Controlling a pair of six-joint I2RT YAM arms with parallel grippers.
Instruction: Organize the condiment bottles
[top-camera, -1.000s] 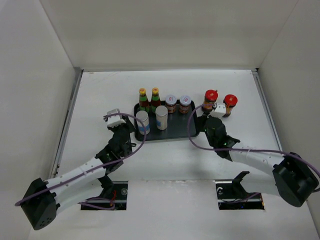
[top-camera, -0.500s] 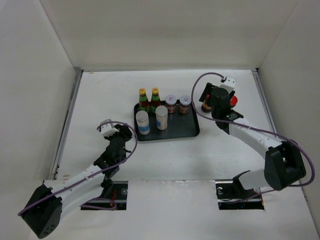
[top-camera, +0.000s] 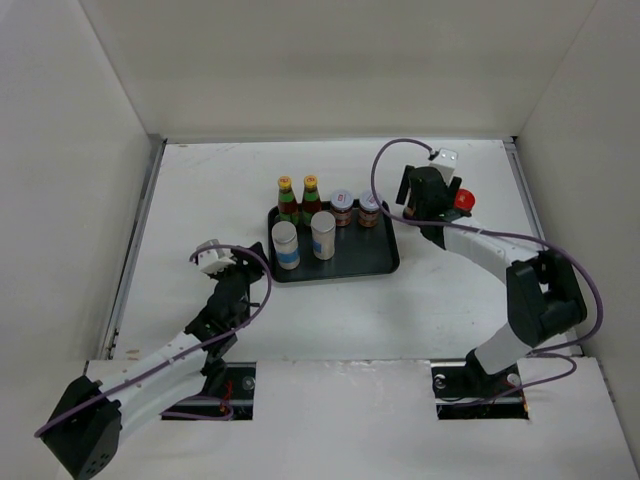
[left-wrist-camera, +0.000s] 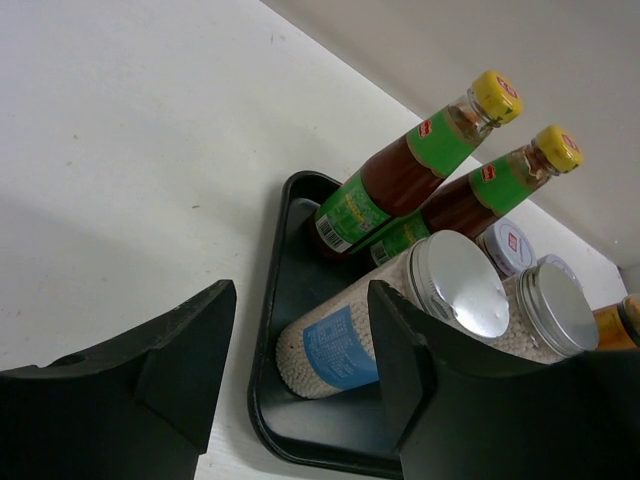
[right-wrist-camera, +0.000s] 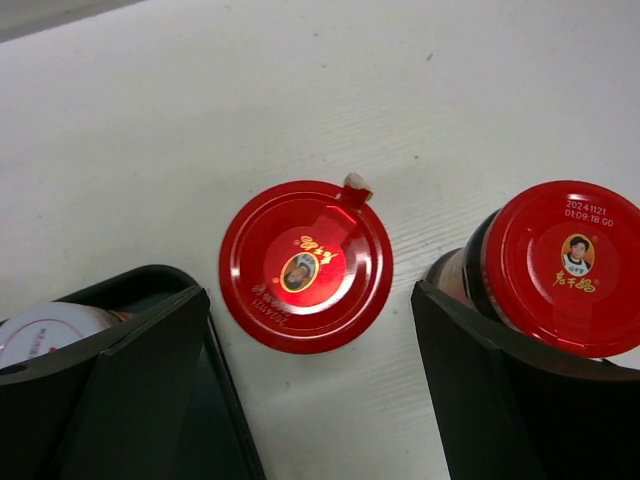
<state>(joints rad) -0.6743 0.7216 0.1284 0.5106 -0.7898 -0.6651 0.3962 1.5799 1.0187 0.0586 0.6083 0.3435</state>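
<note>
Hovering open-jawed above one red-lidded glass jar (right-wrist-camera: 305, 265), beside its twin (right-wrist-camera: 560, 265) right of the black rectangular tray (top-camera: 350, 260), the right gripper (right-wrist-camera: 305, 300) should next descend and clamp it; the left gripper (left-wrist-camera: 300, 300) hangs open, empty.

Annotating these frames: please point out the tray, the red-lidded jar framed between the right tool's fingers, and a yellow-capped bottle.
tray (top-camera: 350, 255): top view, bare floor.
red-lidded jar (right-wrist-camera: 306, 265): right wrist view, lid centre.
yellow-capped bottle (left-wrist-camera: 497, 97): left wrist view, cap.
</note>
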